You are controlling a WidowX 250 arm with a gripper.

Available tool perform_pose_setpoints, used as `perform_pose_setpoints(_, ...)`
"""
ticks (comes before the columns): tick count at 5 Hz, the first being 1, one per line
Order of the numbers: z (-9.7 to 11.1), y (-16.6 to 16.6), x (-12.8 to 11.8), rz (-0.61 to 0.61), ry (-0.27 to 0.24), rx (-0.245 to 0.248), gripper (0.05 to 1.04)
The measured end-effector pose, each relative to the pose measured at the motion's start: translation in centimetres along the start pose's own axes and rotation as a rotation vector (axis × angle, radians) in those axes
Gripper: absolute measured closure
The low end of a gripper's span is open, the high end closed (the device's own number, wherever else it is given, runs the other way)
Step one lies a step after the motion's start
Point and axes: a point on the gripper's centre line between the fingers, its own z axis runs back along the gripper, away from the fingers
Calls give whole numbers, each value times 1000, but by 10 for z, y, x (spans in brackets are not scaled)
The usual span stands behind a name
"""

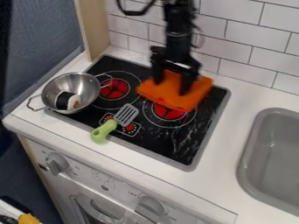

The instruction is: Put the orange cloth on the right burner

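Note:
My black gripper (172, 85) comes down from the top edge over the stove, its two fingers apart in front of the orange cloth (192, 94). The folded cloth covers the back part of the right burner (169, 113), whose front part shows red below it. Orange fabric shows between the fingers and on both sides of them. Whether the cloth touches the stovetop along its whole underside, I cannot tell.
Over the stove's left edge stands a metal pot (88, 83) with a black and white item inside. A green-handled spatula (116, 121) lies front-centre. The grey sink (252, 140) is right; a tiled wall (234, 48) rises behind.

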Motion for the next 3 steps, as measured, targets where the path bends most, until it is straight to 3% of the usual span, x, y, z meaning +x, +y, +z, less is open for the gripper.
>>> perform_pose_setpoints(1, 0, -20, 3, -44, 3, 0, 82)
perform_pose_setpoints(3, 2, -23, 3, -1, 17, 1, 82)
